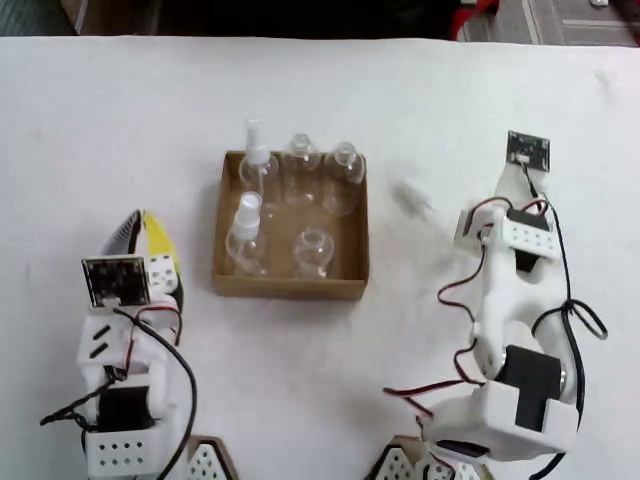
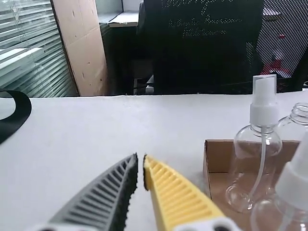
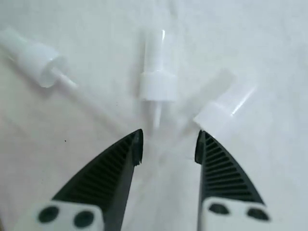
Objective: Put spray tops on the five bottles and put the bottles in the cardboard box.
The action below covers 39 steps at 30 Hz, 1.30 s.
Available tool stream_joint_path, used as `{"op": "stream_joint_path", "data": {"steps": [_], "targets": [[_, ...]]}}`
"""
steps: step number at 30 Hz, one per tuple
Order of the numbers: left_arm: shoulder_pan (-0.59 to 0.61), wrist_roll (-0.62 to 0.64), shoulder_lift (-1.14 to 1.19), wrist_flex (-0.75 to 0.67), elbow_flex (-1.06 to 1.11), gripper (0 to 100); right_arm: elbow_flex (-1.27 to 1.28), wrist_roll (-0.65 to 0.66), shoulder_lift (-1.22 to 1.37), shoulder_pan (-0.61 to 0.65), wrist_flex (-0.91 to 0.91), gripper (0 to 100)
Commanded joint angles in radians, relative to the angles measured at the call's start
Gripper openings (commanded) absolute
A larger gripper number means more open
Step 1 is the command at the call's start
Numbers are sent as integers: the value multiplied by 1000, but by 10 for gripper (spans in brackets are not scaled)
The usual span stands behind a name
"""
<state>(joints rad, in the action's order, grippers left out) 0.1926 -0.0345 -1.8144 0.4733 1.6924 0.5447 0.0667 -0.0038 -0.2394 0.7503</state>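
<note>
The right jaws are hanging apart over the middle top (image 3: pixel 156 82), and they're wanting to drop straight and pinch its collar, not the thin tube, clear of the other tops (image 3: pixel 36 57). All three are lying white and loose toward the counter's right edge. The box (image 1: pixel 290 285) mid-counter is holding five clear bottles (image 1: pixel 300 175), two capped, and the left jaws are sitting together by the left edge.

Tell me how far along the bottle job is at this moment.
Done: all five bottles stand in the cardboard box, and the two nearest the left arm wear spray tops. In hand: nothing gripped; the right gripper hangs open above three loose spray tops on the table. Left: topping the three uncapped bottles.
</note>
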Motion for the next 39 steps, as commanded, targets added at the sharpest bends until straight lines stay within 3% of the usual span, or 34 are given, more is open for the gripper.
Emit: {"op": "stream_joint_path", "data": {"steps": [1,5,10,17,23,39], "targets": [[-41,-58,-10,-14,0,24,-83,-11,-7,5,51,161],[-44,-60,-8,-14,0,24,-210,-2,5,41,163,162],[-42,-60,-8,-14,0,24,-381,123,101,147,269,163],[-41,-63,-8,-14,0,24,-833,143,328,186,421,163],[-41,-66,-8,-14,0,24,-1137,301,573,271,581,159],[-41,-66,-8,-14,0,24,-1662,310,975,285,740,159]]}}
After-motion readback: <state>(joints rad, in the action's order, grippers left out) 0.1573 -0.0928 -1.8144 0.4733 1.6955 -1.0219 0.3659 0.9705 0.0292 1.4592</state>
